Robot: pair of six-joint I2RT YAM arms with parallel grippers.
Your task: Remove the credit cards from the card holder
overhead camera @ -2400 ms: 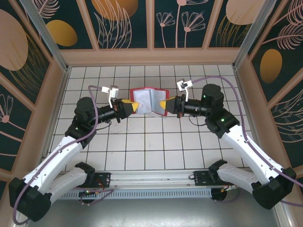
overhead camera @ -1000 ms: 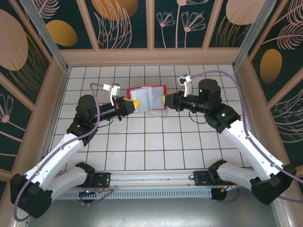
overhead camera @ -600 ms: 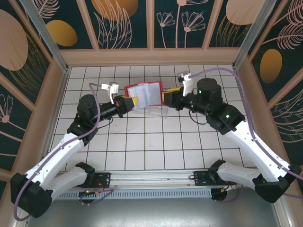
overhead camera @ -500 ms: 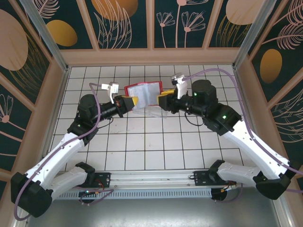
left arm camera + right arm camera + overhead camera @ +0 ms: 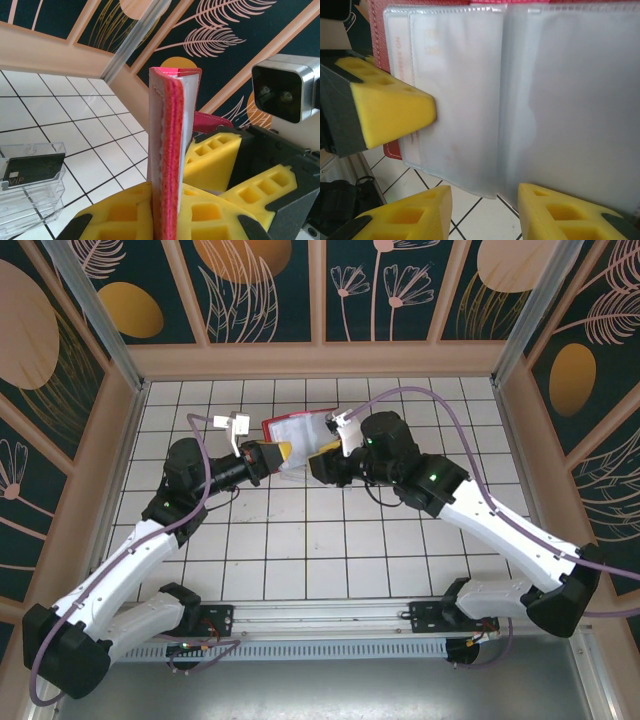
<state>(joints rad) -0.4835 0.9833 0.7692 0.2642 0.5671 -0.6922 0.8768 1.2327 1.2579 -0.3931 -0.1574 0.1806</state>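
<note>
Card holder (image 5: 298,430) hangs above the far half of the white-tiled counter (image 5: 330,540), its left edge pinched between the jaws of the left gripper (image 5: 283,454). Below it a clear tray (image 5: 297,476) stands on the tiles. The left wrist view shows a dark card (image 5: 32,169) lying in that tray. Beyond the counter rise wood-framed wall panels (image 5: 260,290) with leaf motifs.

Change from one second earlier: the right gripper (image 5: 322,466) has left the holder's right edge and swung to its near side. Its jaws are spread and grip nothing. The holder now tilts further.

Cover: red. Inner sleeves: frosted, opened flat toward the right wrist camera. A pale card (image 5: 400,55) with reddish print sits in the sleeve next to the left gripper's pad.
</note>
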